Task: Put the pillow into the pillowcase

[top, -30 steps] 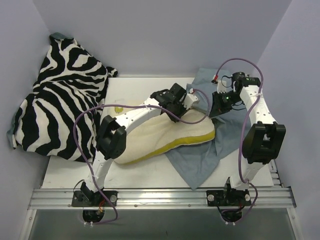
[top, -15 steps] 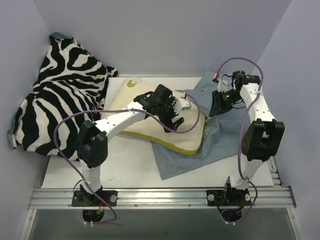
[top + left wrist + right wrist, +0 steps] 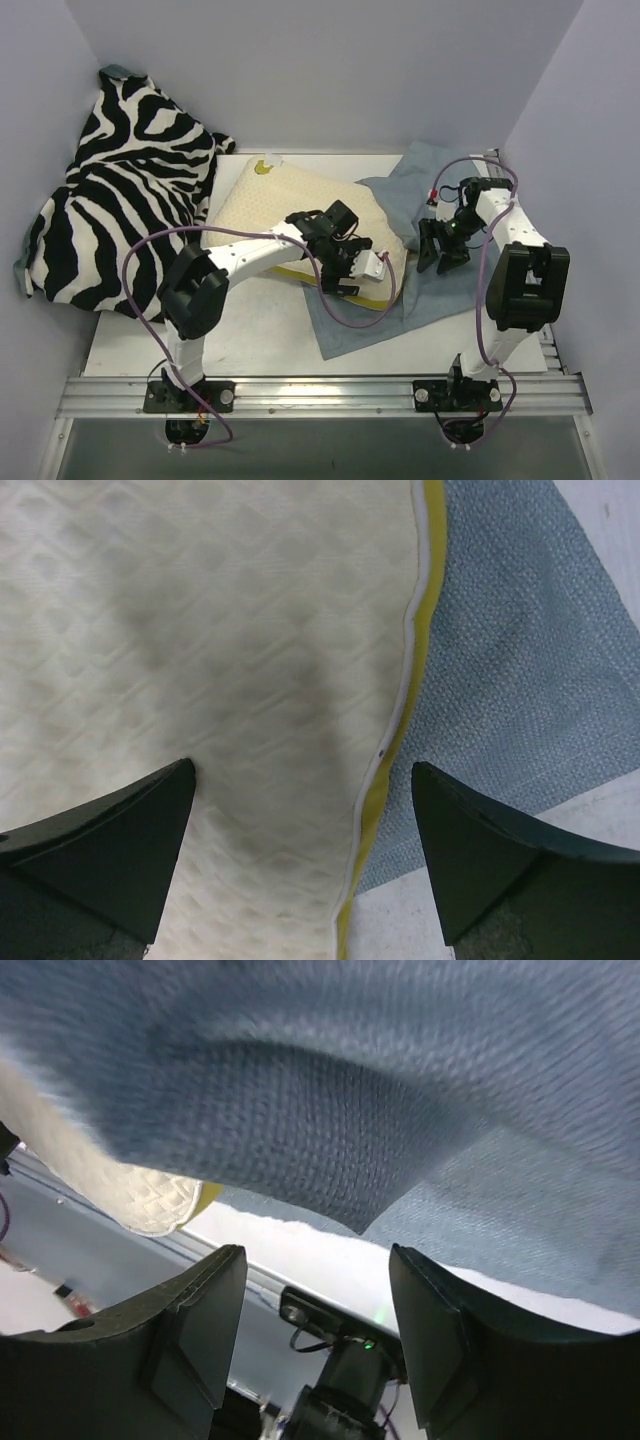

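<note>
On the table (image 3: 250,340), the pillow (image 3: 265,200) overlaps the pillowcase (image 3: 352,328). The left gripper (image 3: 300,855) and right gripper (image 3: 440,262) both gape empty above them.

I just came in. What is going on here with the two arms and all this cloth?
Two robot arms are working to get the pillow into the pillowcase. At this moment the pillow lies on top of the grey-blue pillowcase, not inside it. The left claw is open above the pillow's yellow edge, and the right claw is open close to the pillowcase on the right. Neither grips anything. A zebra-print cloth lies to the left.
</note>
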Tool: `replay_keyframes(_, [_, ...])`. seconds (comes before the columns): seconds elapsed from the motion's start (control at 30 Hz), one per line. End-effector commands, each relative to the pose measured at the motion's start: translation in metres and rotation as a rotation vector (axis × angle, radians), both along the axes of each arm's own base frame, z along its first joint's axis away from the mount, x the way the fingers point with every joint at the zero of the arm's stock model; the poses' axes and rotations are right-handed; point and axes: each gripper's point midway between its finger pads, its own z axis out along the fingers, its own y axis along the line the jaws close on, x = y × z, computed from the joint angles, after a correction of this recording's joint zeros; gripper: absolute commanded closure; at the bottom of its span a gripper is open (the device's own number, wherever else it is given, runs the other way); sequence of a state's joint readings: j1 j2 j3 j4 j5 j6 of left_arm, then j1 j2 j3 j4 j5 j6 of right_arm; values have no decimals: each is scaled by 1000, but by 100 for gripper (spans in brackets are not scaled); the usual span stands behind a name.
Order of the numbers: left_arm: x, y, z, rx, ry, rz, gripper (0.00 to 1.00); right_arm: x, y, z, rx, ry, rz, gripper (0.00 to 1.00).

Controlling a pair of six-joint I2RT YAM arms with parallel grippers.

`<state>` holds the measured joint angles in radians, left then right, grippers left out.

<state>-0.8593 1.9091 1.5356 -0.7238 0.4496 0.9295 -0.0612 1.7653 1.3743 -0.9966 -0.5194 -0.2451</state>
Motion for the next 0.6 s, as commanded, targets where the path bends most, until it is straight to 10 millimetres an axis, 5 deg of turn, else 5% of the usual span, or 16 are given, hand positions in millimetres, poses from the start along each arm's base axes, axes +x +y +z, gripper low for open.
replay_keyframes(0.0, [8,-14,1,-37,-68,-77,2,-24,7,-9,19,94,-52,42])
replay_keyframes(0.33, [8,-19,-6,-42,-101,-62,3,26,28,-45,92,21,-297,48])
replay_keyframes(0.47, [4,-24,-8,-37,-115,-59,3,25,32,-48,92,16,-290,95])
replay_keyframes(0.57, [8,-34,-6,-47,-115,-30,16,15,32,-39,104,-5,-271,100])
